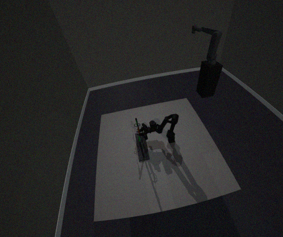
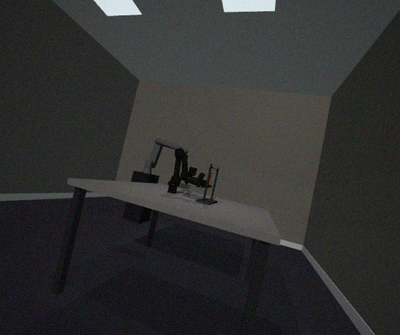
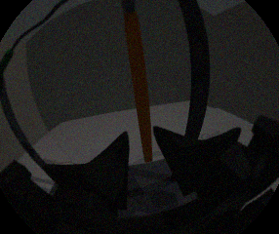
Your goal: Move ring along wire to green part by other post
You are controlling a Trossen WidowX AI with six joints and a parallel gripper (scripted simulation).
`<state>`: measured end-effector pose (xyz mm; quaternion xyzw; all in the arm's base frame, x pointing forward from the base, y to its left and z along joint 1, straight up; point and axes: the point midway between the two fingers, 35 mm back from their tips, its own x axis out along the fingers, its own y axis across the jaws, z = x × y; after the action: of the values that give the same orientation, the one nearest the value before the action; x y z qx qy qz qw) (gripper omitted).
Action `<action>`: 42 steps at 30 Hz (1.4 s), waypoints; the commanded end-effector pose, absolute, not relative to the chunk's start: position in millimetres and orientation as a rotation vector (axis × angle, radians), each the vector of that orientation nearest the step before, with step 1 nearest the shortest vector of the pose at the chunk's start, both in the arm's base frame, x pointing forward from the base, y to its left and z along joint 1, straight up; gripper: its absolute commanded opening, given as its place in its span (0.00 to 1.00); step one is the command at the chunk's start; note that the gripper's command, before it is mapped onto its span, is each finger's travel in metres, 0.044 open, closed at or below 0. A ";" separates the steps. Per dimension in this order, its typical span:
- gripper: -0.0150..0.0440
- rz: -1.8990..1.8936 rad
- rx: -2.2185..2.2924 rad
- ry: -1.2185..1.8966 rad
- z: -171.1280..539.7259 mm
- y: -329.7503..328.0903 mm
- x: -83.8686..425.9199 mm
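Tool (image 1: 138, 133) (image 2: 209, 185) (image 3: 139, 132): Fingers stand partly apart, clamped on nothing, their tips near the lower end of the handle, with a gap showing between them.
Handle (image 1: 138, 130) (image 2: 209, 179) (image 3: 139, 78): Orange and slender, it hangs nearly upright, its lower end lined up with the gap in the wrist view; whether either finger touches it cannot be told.
Ring (image 1: 140, 125): Seen from the top, it hangs around the wire at the green part by one post; it lies out of the wrist view.
Wire (image 1: 139, 138) (image 3: 37, 24): Green toward both ends, it spans two posts (image 2: 207, 183) (image 2: 215, 185) (image 3: 10, 114) (image 3: 200, 63) above a dark base (image 1: 146, 155) (image 2: 206, 202).
Arm (image 1: 172, 122) (image 2: 178, 165): Black and bent, it reaches from its mount on the pale desk (image 1: 115, 178) (image 2: 228, 216) toward the posts.
Background: A second, grey robot (image 1: 214, 46) (image 2: 167, 144) stands on a dark pedestal (image 1: 209, 79) (image 2: 135, 214), apart from the desk.
Light: Dim, with long shadows across the desk.
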<state>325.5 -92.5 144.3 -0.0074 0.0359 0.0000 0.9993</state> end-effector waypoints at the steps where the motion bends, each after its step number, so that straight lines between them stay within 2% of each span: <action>1: 0.53 -0.003 -0.010 0.067 145.7 -93.2 328.3; 23: 0.53 -0.003 -0.010 0.067 145.7 -93.2 328.3; 28: 0.30 0.001 -0.016 0.069 144.9 -92.5 327.7; 30: 0.28 0.001 -0.016 0.069 144.9 -92.5 327.7; 36: 0.01 0.001 -0.016 0.069 144.9 -92.5 327.7; 42: 0.00 0.001 -0.016 0.069 145.3 -92.5 327.7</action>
<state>327.7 -92.5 145.0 -0.0079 0.0347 0.0004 0.9994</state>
